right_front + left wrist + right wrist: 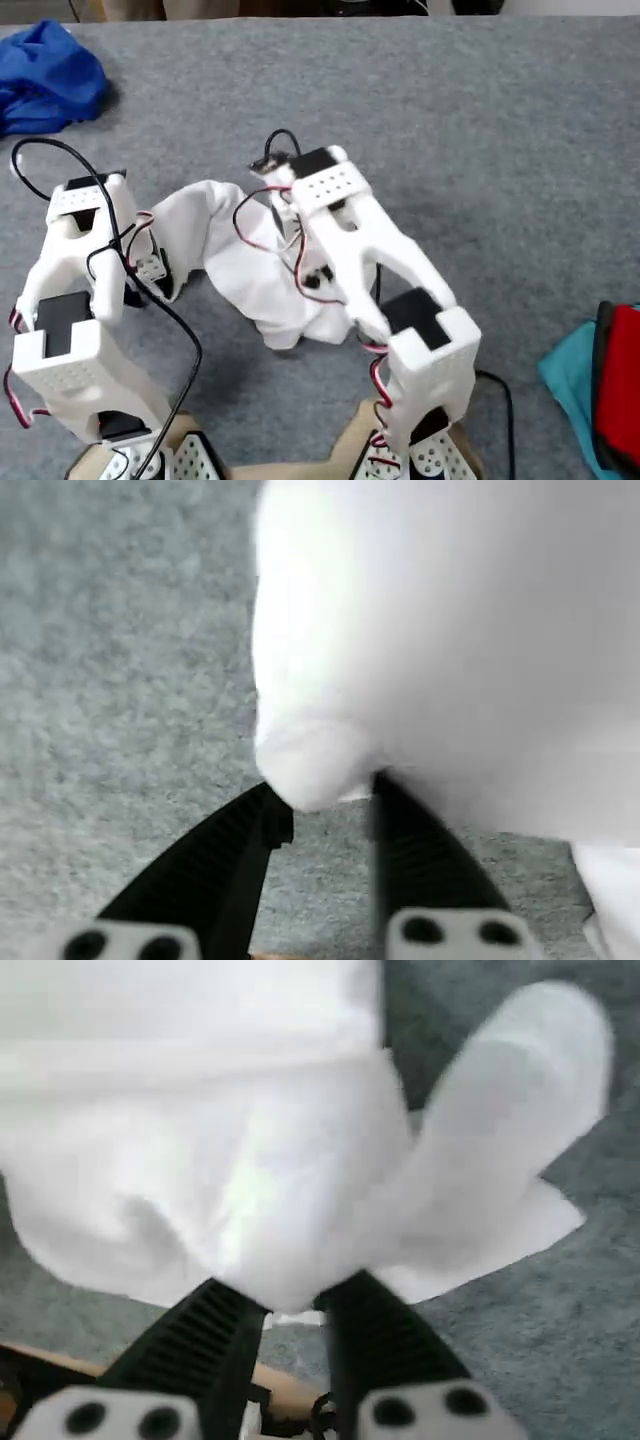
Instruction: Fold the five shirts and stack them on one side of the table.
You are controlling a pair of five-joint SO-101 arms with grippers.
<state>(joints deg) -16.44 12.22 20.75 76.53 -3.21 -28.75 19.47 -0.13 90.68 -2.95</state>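
Note:
A white shirt hangs crumpled between the two arms over the grey table. My left gripper pinches a rounded fold of the white shirt between its black fingers. My right gripper is shut on another bunch of the white shirt, which drapes over it. From above, the left gripper holds the cloth's left edge and the right arm covers its middle. A blue shirt lies crumpled at the far left corner. A red shirt sits on a teal one at the right edge.
The grey felt table stretches wide behind and to the right of the arms. Black and red cables loop over the white cloth by the right arm.

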